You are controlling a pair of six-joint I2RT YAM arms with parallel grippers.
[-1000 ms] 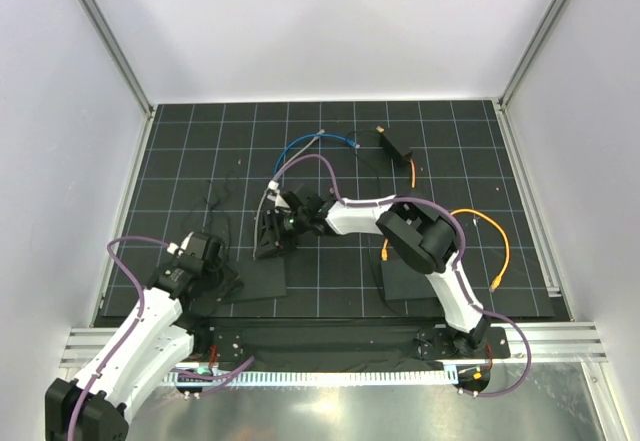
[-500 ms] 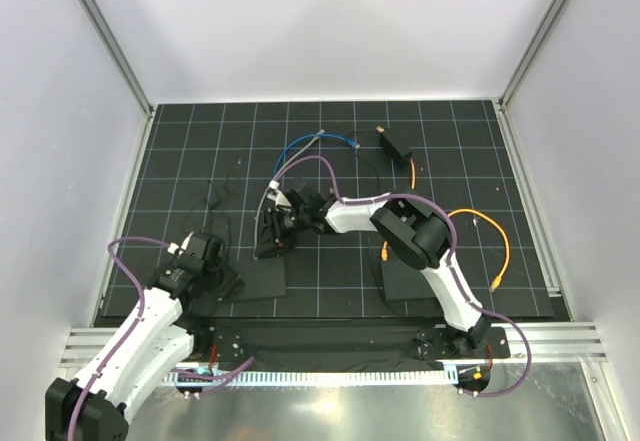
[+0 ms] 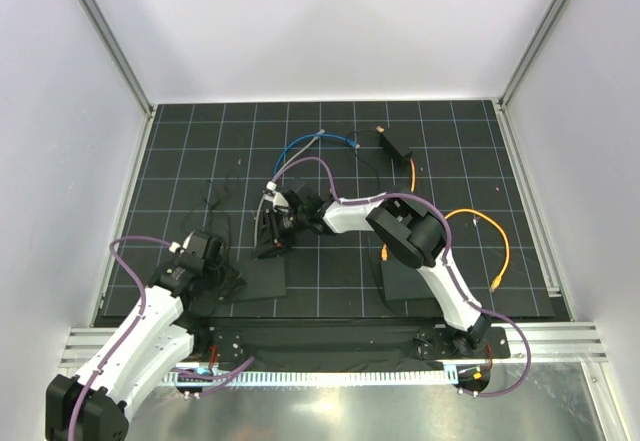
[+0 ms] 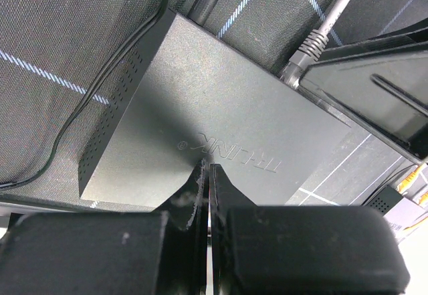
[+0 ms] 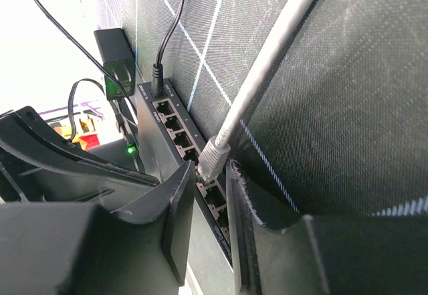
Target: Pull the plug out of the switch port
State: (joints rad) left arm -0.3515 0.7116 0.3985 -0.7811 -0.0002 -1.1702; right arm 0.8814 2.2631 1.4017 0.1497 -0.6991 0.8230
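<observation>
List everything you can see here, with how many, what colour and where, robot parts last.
grid mat: one, black, covering the table
flat box: one, black, near edge, right of centre
network switch: one, black, left of centre
grey cable: one, plug in the switch
power lead: one, black, in the switch's end
blue cable: one, far centre
orange cable: at least one, right side
small block: one, black, far right of centre
left gripper: shut, tips at the switch top
right gripper: jaws apart, flanking the plug

Black switch (image 4: 200, 128), grey cable (image 5: 261, 87), white-gridded black mat (image 3: 440, 151).
</observation>
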